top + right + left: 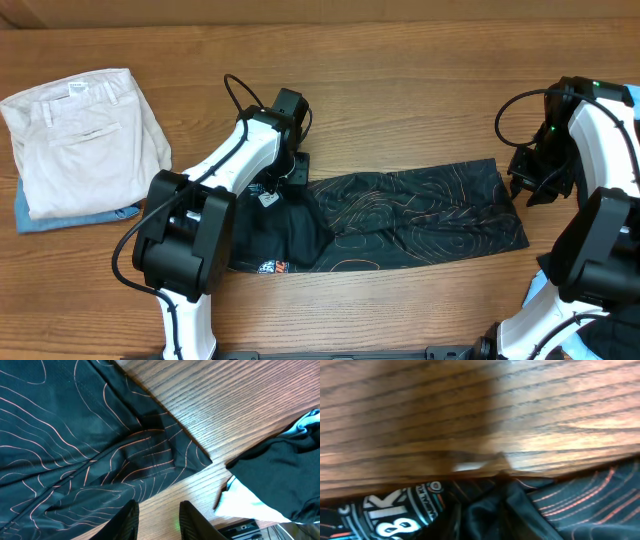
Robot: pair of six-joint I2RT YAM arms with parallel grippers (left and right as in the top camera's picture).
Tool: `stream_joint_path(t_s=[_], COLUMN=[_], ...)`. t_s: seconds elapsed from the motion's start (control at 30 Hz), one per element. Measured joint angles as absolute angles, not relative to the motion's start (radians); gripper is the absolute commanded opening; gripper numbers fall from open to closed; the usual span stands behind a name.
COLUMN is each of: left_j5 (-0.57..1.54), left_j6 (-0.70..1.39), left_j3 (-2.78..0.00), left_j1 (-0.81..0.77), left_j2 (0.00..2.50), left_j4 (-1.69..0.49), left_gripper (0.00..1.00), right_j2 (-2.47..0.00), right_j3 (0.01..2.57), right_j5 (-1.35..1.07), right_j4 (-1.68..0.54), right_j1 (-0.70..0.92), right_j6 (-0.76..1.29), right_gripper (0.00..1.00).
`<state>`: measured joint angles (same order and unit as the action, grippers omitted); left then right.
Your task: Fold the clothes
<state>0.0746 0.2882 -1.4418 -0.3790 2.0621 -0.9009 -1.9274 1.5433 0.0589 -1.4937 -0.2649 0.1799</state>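
Note:
The clothes (420, 215) in play are a thin black top with orange wavy lines, lying as a long strip across the middle of the table. Its left end is bunched into a raised fold (300, 230), with a red-white logo (272, 267) at the front edge. My left gripper (283, 180) is down on that left end. In the left wrist view, dark bunched cloth (520, 515) and a white printed logo (395, 515) fill the bottom, and the fingers are hidden. My right gripper (159, 507) stands open over bare wood beside the top's right corner (195, 457), holding nothing.
Folded beige trousers (85, 140) lie on a blue garment (60, 218) at the far left. A black garment (280, 470) over light cloth (245, 502) lies at the right, near the right arm's base.

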Motion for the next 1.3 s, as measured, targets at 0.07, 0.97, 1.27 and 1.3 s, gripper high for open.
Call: stream_joint_path(t_s=[0.07, 0.97, 1.27, 1.3], left_j5=[0.086, 0.324, 0.364, 0.365], left_j6=[0.284, -0.01, -0.084, -0.087], left_j3=[-1.442, -1.442, -1.442, -1.442], left_j1=[-0.379, -0.379, -0.379, -0.379], left_j2=[2.062, 2.062, 2.062, 2.062], left_j4=[-0.902, -0.953, -0.987, -0.986], left_gripper=[0.19, 0.06, 0.23, 0.23], right_j2=[-1.927, -1.927, -1.927, -1.927], right_j3=[1.543, 1.543, 1.543, 1.543], right_j5=[0.059, 0.059, 0.059, 0.059], right_j4=[-1.494, -1.493, -1.494, -1.493], right_j1=[-0.265, -0.265, -0.265, -0.265], right_j6=[0.179, 0.179, 0.18, 0.18], right_gripper=[0.3, 0.3, 0.3, 0.3])
